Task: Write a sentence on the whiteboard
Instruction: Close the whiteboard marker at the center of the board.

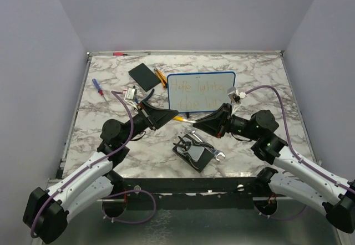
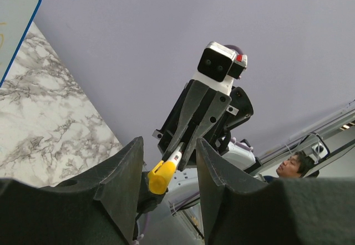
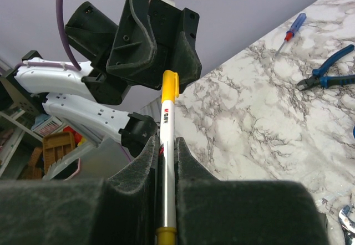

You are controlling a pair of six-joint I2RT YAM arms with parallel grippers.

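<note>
**Marker cap handling between the two grippers, in front of the written whiteboard**

The whiteboard (image 1: 178, 104) stands propped up at the far centre of the marble table (image 1: 260, 73), just beyond both grippers, and the sentence (image 1: 195, 84) stands on it in two faint orange-yellow lines, so the writing step appears complete. The right gripper (image 3: 165, 139) is pressed together on the white barrel of the marker (image 3: 167, 162), holding it clear of the table with the yellow cap (image 2: 161, 175) pointing at the left gripper (image 2: 169, 145). The left gripper's jaws stand partly spread on either side of the cap, with a gap visible on one side. The step in hand is judged to be seating or gripping the cap. The next move calls for keeping both grippers on one axis and closing squarely on the cap without bending the barrel.
</note>
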